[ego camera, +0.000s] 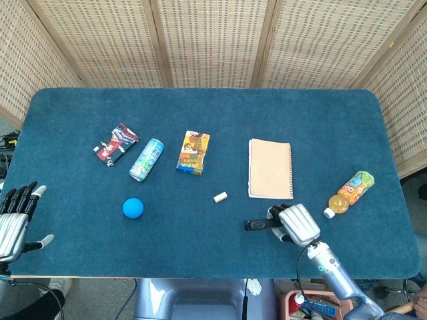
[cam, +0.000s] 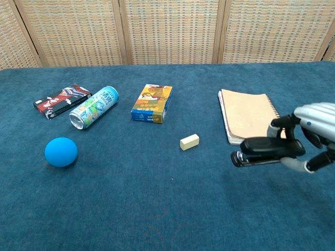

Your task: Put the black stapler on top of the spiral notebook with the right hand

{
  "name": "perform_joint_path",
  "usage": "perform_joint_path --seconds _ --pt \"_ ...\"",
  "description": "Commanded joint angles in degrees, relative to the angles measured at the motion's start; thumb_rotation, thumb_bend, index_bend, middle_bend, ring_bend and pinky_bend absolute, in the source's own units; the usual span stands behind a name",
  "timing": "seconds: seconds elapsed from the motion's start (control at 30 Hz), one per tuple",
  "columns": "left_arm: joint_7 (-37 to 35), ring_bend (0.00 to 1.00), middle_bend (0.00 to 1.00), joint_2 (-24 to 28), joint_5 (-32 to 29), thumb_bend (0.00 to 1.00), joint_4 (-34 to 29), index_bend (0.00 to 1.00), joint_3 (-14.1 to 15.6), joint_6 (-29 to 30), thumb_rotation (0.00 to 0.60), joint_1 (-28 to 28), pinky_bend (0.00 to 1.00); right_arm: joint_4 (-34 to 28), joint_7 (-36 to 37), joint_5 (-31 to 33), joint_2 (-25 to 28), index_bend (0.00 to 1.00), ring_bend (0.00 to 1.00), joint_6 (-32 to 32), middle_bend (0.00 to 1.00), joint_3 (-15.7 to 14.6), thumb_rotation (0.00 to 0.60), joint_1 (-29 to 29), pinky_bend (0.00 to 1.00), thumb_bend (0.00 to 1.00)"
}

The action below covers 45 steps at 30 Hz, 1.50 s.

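My right hand (ego camera: 297, 224) (cam: 314, 133) grips the black stapler (ego camera: 258, 225) (cam: 264, 150) by its rear end and holds it lifted off the table, nose pointing left. The tan spiral notebook (ego camera: 270, 168) (cam: 252, 122) lies flat just beyond the stapler, spiral edge on its right. In the chest view the stapler hangs in front of the notebook's near edge. My left hand (ego camera: 17, 219) rests open at the table's near left edge, far from both; only the head view shows it.
An orange juice bottle (ego camera: 350, 193) lies right of the notebook. A small white eraser (ego camera: 220, 197) (cam: 189, 141) sits left of the stapler. Further left are a colourful box (ego camera: 193, 152), a can (ego camera: 147, 159), a dark packet (ego camera: 116, 143) and a blue ball (ego camera: 133, 208).
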Motion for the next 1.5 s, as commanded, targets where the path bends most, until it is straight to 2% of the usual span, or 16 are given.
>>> perform_joint_path --seconds 0.03,0.2,0.3,0.5,0.73,1.03,1.5 --pt "-0.17 0.0 0.0 0.09 -0.37 0.03 0.02 0.0 -0.18 -0.25 0.6 -0.14 0.0 -2.26 -0.09 2.26 1.58 0.58 0.49 -2.08 0.61 3.91 0.6 2.94 0.7 0.47" --pt "-0.61 0.0 0.0 0.23 -1.67 0.03 0.14 0.0 -0.58 -1.3 0.6 -0.54 0.0 -0.54 -1.3 8.63 0.63 0.58 0.49 -8.4 0.61 9.82 0.6 8.21 0.7 0.47" --pt "-0.93 0.0 0.0 0.45 -2.1 0.03 0.05 0.0 -0.75 -1.8 0.6 -0.79 0.0 4.69 -2.64 14.27 -2.04 0.58 0.49 -13.14 0.61 13.27 0.6 11.94 0.7 0.47" --pt "-1.45 0.0 0.0 0.64 -3.59 0.03 0.35 0.0 -1.17 -2.99 0.6 -1.24 0.0 13.44 -5.16 23.61 -6.97 0.58 0.49 -18.78 0.61 16.64 0.6 15.97 0.7 0.47" --pt "-2.11 0.0 0.0 0.98 -5.26 0.03 0.49 0.0 -1.76 -4.5 0.6 -1.95 0.0 22.96 -10.16 31.72 -13.4 0.58 0.49 -21.94 0.61 17.93 0.6 19.73 0.7 0.47" --pt "-2.28 0.0 0.0 1.07 -6.58 0.03 0.73 0.0 -2.07 -6.07 0.6 -2.75 0.0 30.51 -15.72 38.81 -18.65 0.58 0.49 -22.56 0.61 19.36 0.6 23.01 0.7 0.47" --pt "-2.98 0.0 0.0 1.29 -7.47 0.03 1.03 0.0 -2.12 -6.56 0.6 -2.92 0.0 37.11 -14.93 40.07 -20.28 0.58 0.49 -24.0 0.61 19.04 0.6 24.2 0.7 0.46"
